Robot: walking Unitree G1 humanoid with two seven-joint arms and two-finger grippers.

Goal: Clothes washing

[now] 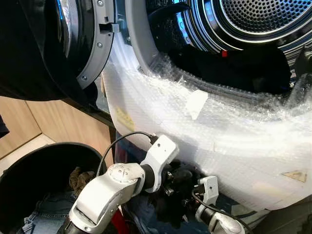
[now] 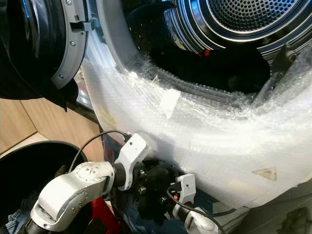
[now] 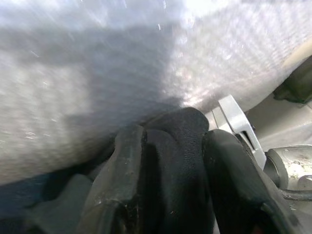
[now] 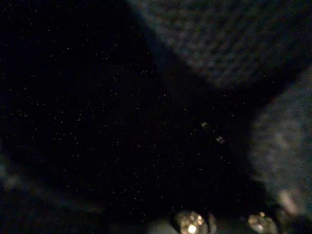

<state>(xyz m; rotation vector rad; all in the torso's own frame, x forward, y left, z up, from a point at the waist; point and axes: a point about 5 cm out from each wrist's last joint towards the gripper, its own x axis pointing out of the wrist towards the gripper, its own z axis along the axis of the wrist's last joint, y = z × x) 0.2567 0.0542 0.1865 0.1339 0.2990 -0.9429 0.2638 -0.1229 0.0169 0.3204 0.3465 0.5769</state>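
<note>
The front-loading washer stands with its door (image 1: 73, 44) swung to the left and its steel drum (image 1: 263, 14) showing. Dark clothes (image 1: 229, 68) lie in the drum's mouth. Below the washer's front, my left gripper (image 3: 170, 141) is shut on a black garment (image 3: 178, 126), the cloth bunched between both fingers (image 3: 127, 151). In the head views the same gripper (image 1: 179, 178) is low against the machine's wrapped front. My right wrist (image 1: 208, 189) sits just beside it, pressed into the same dark bundle. The right wrist view is nearly black, with dim dark fabric (image 4: 229, 39).
Bubble wrap (image 1: 219, 131) covers the washer's front panel. A round black basket (image 1: 58, 145) stands at the lower left with jeans (image 1: 48, 209) and other clothes inside. Wooden panelling (image 1: 63, 126) runs behind it.
</note>
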